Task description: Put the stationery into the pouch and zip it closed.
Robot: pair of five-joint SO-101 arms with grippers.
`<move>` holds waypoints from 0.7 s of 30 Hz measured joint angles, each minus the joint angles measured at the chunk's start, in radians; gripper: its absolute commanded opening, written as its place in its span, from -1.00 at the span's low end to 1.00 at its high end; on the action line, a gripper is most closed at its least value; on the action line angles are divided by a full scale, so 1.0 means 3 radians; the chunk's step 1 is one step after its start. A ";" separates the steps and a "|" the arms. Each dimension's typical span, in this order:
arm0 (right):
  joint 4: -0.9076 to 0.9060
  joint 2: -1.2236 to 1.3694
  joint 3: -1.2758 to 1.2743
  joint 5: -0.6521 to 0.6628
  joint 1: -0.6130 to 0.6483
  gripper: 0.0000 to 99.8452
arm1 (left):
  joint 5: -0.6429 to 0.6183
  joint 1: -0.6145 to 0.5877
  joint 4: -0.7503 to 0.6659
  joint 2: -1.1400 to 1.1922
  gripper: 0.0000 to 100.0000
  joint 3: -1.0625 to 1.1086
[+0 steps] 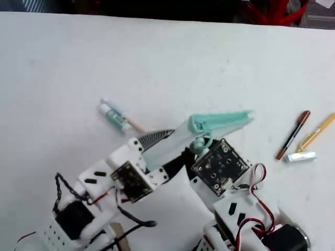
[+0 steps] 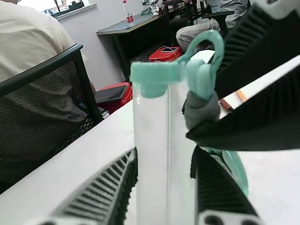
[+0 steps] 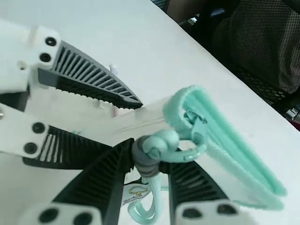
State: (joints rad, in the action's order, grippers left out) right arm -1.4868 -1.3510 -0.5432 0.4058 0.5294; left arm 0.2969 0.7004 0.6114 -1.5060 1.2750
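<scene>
Right hand [image 3: 149,161] on pouch [image 1: 217,121], brown pen [image 1: 293,135] apart

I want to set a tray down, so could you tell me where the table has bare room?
Bare: the far half of the table, and the left side beyond the tube. Crowded: the middle, where left gripper and right gripper hold the pouch, and the right by the pens.

An office, with mesh chair [image 2: 42,122] and desk [image 2: 125,29].
</scene>
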 measured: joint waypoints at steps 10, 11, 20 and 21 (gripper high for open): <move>-0.0015 -0.0005 0.0000 0.0061 0.0000 -0.96 | 0.0087 -0.0066 -0.0036 0.0511 -0.44 -0.0118; -0.0015 -0.0005 0.0000 0.0097 0.0005 -0.96 | 0.0087 -0.0092 0.0092 0.0511 -0.42 -0.0164; -0.0015 -0.0005 0.0000 0.0317 0.0005 -0.96 | 0.0348 -0.0511 0.1406 0.0256 -0.34 -0.0742; -0.0015 -0.0005 0.0000 0.0332 0.0005 -0.96 | 0.0430 -0.0532 0.1529 0.0205 -0.33 -0.0818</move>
State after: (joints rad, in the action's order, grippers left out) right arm -1.4914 -1.3525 -0.5432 0.5056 0.5309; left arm 0.4258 0.5409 1.0702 -1.4446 1.0296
